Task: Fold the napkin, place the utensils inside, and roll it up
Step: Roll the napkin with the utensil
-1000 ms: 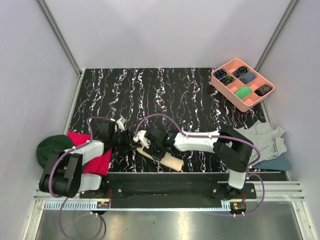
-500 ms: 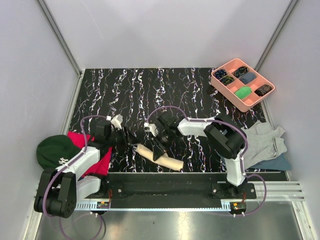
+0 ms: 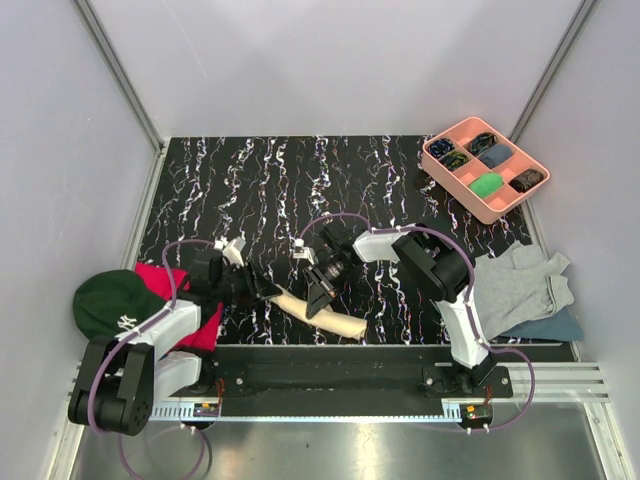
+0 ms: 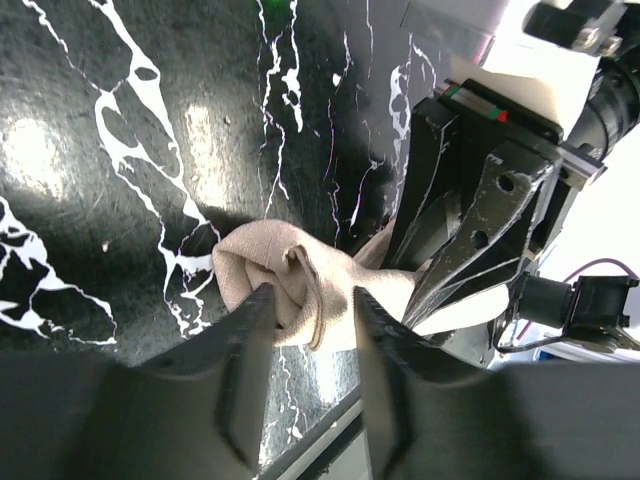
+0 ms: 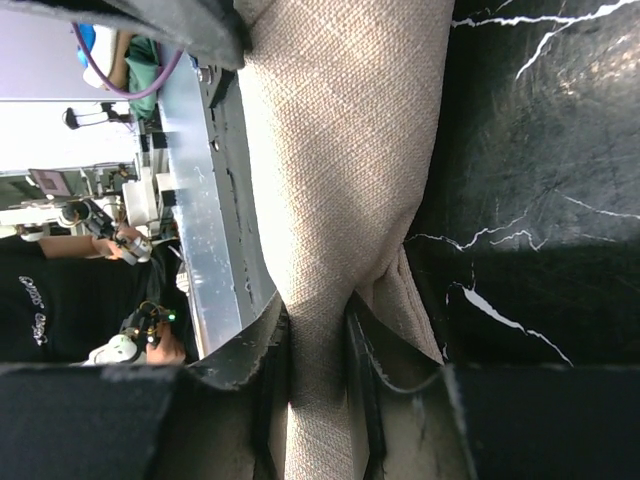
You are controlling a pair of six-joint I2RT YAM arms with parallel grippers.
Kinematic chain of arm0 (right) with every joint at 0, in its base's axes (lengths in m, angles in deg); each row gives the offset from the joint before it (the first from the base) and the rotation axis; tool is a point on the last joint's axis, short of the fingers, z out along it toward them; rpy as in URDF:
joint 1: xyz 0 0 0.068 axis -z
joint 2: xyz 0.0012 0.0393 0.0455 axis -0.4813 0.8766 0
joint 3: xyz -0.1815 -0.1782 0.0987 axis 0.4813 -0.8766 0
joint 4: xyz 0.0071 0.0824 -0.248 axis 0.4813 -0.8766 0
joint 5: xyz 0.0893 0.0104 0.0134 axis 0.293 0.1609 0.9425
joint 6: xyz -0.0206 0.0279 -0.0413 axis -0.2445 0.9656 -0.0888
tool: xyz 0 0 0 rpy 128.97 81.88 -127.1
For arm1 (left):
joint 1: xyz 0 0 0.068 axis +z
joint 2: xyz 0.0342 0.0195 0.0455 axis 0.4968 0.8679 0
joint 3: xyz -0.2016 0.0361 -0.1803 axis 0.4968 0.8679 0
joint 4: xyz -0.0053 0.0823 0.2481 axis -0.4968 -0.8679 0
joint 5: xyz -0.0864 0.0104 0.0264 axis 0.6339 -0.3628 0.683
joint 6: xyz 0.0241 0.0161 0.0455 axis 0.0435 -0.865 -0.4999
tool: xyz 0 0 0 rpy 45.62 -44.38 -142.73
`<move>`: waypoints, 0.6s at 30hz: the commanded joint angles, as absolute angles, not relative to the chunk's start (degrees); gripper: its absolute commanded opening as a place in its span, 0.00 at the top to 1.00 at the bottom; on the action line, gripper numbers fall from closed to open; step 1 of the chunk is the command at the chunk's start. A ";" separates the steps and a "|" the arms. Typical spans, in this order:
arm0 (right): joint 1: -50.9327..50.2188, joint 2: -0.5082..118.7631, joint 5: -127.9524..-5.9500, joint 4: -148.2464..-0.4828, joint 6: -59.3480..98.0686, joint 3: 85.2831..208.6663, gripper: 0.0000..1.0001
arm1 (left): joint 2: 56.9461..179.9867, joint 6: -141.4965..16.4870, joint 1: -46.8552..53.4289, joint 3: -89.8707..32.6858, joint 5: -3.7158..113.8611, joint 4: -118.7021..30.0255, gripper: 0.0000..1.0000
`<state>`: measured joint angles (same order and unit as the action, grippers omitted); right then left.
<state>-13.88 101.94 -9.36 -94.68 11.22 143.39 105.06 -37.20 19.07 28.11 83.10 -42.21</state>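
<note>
I see the napkin [image 3: 340,322] rolled into a tube. It lies slantwise on the tabletop [image 3: 300,190] near its front edge, between the two arms. My right tool [image 5: 315,325] is clamped on the roll at about its middle, with the cloth squeezed narrow between its fingers [image 5: 262,345]. My left tool [image 4: 312,300] straddles the roll's left end. Cloth fills the gap between its fingers [image 4: 250,360], but I cannot tell whether it is actually squeezing. A red cloth [image 3: 165,300] and a green cap [image 3: 105,298] lie at the left, and a pink tray [image 3: 455,185] sits at the far right corner.
</note>
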 commanded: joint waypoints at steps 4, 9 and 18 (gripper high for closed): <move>-13.77 103.29 -8.05 -95.48 11.75 145.78 0.70 | 108.54 -37.26 19.42 28.02 84.51 -35.11 0.74; -13.59 101.02 -11.65 -95.74 12.19 145.70 0.65 | 110.30 -37.08 19.33 27.84 85.22 -34.92 0.94; -13.68 90.30 -28.41 -96.27 12.19 146.14 0.38 | 110.99 -37.70 19.42 24.77 82.67 -43.27 1.00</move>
